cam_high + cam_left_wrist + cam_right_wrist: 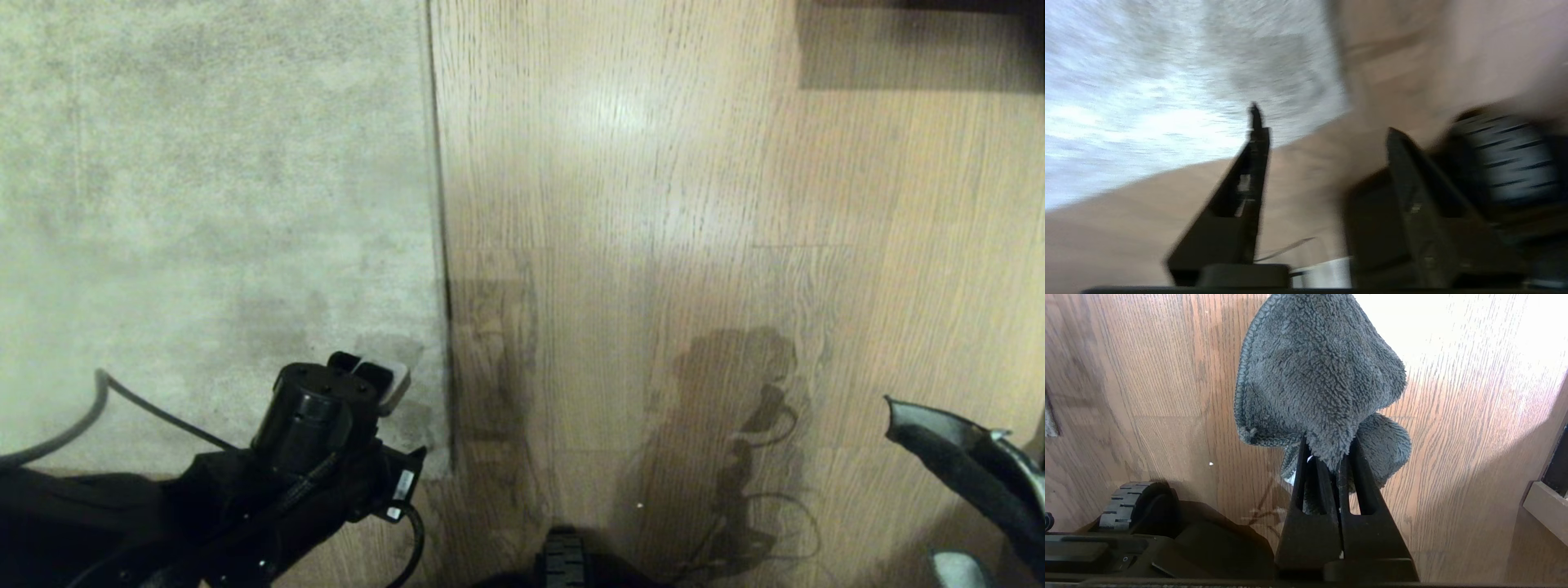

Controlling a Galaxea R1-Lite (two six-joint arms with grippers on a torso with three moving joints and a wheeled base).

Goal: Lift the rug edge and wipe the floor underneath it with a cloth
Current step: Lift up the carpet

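The task is sitting at its very start: the rug is lying flat on the floor, with its edge running straight up the head view and nothing lifted yet, so no floor underneath is showing and no wiping is under way

The left end effector is hanging low over the rug's near corner, just beside the edge. Its two fingers are standing apart with only floor and rug visible between them, so it is gripping nothing. Judging from this, it is getting ready for the lift, which means it needs to get a finger under or around the border before the rug comes up

The right end effector is pinching the cloth between fingers that are pressed nearly together; the cloth is bunching up beyond the fingertips and hanging above bare floor, well apart from the rug. In the head view only a dark scrap of it is showing at the right margin

So the cloth is in hand, while the lift, the wipe beneath and the laying back down are all remaining
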